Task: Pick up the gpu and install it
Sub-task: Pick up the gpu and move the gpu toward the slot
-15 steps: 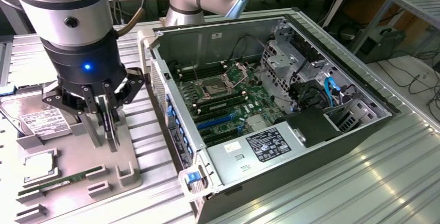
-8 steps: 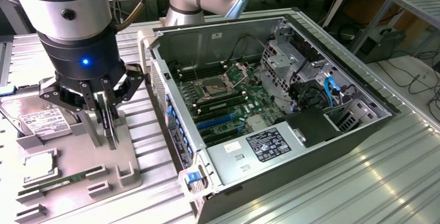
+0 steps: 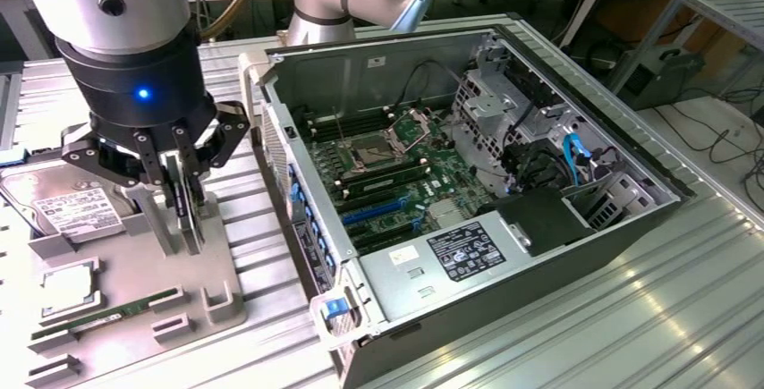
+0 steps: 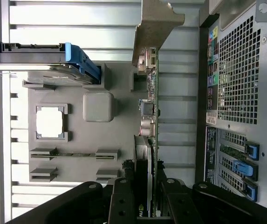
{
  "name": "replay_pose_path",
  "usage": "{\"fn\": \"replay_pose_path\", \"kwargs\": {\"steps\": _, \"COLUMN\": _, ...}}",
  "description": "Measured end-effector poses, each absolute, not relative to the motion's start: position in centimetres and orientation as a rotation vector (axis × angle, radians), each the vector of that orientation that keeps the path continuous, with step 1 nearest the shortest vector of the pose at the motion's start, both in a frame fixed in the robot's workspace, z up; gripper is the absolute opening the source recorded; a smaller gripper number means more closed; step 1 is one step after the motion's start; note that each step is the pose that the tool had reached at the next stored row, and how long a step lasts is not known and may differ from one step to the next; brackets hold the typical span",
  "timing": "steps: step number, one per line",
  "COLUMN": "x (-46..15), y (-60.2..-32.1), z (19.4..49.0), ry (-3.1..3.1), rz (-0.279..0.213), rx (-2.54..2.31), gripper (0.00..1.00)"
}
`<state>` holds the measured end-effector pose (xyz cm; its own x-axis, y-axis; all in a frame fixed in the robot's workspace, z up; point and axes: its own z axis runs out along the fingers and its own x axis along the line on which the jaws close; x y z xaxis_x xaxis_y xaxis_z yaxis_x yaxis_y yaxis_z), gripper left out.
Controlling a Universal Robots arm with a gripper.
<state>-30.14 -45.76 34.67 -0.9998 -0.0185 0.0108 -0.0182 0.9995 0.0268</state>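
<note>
Exterior view: jaws tight on upright gpu point(image 3: 191, 225) in tray point(image 3: 131, 264), HDD point(image 3: 72, 210) beside, open PC case point(image 3: 346, 76) nr.

The arm point(image 3: 114, 13) points its wrist straight down, gripper point(image 3: 179, 188) jaws drawn narrow, clamped on the gpu point(image 4: 151, 93).

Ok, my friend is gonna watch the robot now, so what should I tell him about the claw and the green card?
The claw is closed on the gpu, gripping it from above.
The gpu stands on edge at the grey holder tray, on the exterior view's left. I cannot tell whether it has left its slot.
Done: the card is grasped.
Left: the gpu is not yet in the open computer case. The blue slots on its board look free.
</note>
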Motion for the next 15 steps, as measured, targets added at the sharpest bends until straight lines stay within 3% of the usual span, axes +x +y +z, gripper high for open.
{"fn": "replay_pose_path", "kwargs": {"steps": 15, "x": -30.1, "y": -45.8, "z": 36.7, "ry": -3.130, "rz": -0.042, "rx": 0.029, "gripper": 0.27}}
